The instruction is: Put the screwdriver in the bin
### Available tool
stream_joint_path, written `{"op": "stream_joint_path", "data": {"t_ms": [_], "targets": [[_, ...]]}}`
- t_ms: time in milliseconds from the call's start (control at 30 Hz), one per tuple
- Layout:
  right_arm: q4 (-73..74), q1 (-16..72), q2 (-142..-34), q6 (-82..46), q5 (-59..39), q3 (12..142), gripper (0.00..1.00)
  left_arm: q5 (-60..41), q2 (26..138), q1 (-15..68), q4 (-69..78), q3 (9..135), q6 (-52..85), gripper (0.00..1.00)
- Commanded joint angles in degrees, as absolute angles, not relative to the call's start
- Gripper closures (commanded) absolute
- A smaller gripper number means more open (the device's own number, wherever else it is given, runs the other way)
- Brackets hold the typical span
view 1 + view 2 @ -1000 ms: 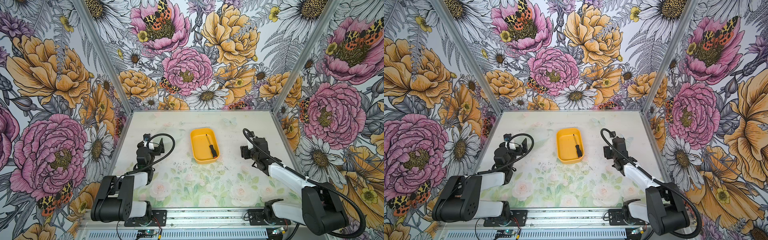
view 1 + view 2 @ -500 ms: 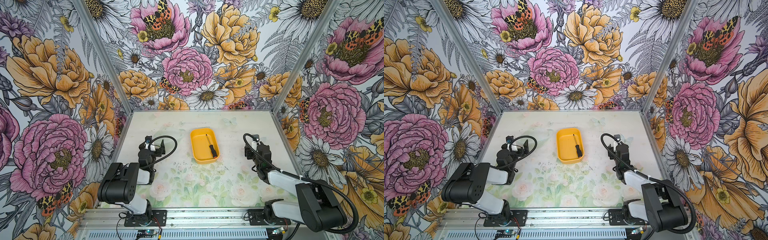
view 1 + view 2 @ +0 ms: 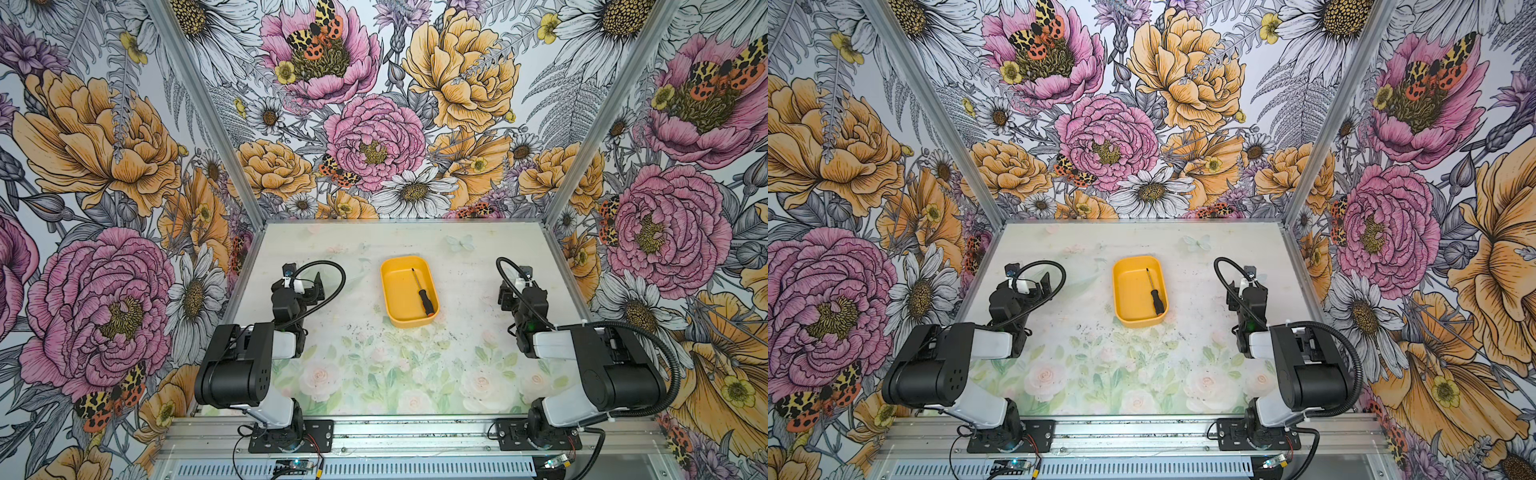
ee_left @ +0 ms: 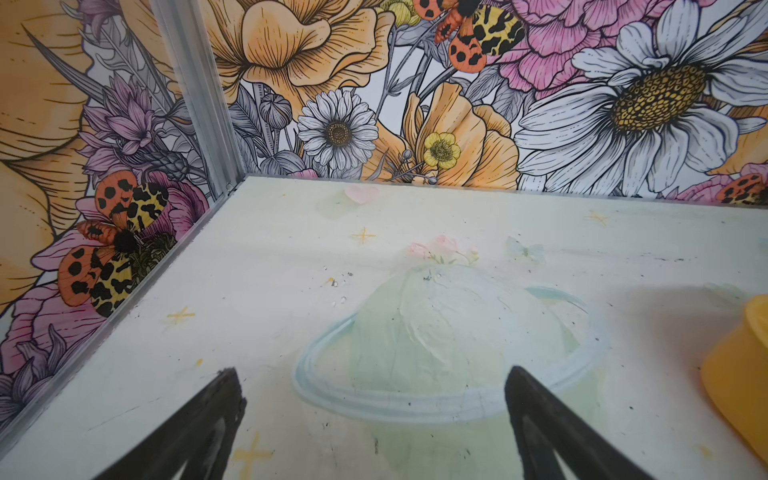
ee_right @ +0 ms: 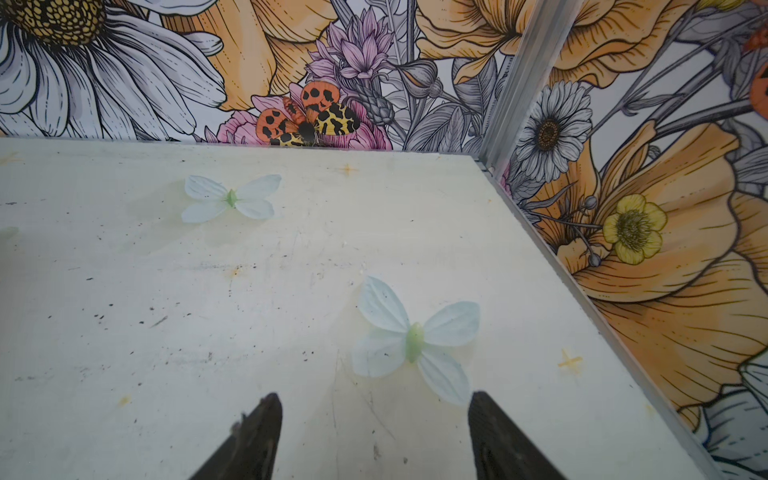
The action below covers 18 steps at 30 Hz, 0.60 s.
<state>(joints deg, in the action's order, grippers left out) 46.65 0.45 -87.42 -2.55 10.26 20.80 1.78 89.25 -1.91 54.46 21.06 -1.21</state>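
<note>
The screwdriver (image 3: 424,295) (image 3: 1155,296) lies inside the yellow-orange bin (image 3: 400,291) (image 3: 1130,291) along its right side, black handle toward the front, thin shaft toward the back. Both top views show the bin at mid-table. My left gripper (image 3: 316,286) (image 3: 1044,284) sits well left of the bin. In the left wrist view, that left gripper (image 4: 372,374) is open and empty above the table, with a corner of the bin (image 4: 744,374) at the edge. My right gripper (image 3: 505,296) (image 3: 1234,298) is well right of the bin, and the right wrist view shows this right gripper (image 5: 374,399) open and empty.
Floral walls with aluminium corner posts (image 3: 571,145) close in the table on three sides. Both arms reach out over the table from their bases (image 3: 291,436) (image 3: 536,436) at the front rail. The tabletop carries printed flowers and butterflies (image 5: 411,340).
Both arms have shifted a little, their grippers still out over the table. The right gripper has moved away from the bin to the right. Screwdriver and bin have stayed put.
</note>
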Motion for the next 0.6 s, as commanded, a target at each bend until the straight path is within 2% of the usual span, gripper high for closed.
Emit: {"op": "stream_joint_path", "data": {"t_ms": [0, 300, 467, 567], "targets": [[48.62, -0.7, -87.83, -4.78, 6.85, 22.81, 0.28, 0.0, 89.03, -2.29, 53.92, 21.72, 0.01, 0.01], [48.79, -1.59, -88.06, -5.23, 5.21, 22.82, 0.17, -2.25, 89.08, -3.43, 54.55, 21.39, 0.64, 0.01], [48.86, -1.58, -87.99, -5.18, 5.33, 22.76, 0.04, -2.2, 89.12, -3.36, 54.67, 21.36, 0.67, 0.01], [48.87, -1.57, -87.98, -5.19, 5.44, 22.76, 0.01, -2.17, 89.08, -3.4, 54.66, 21.36, 0.68, 0.01]]}}
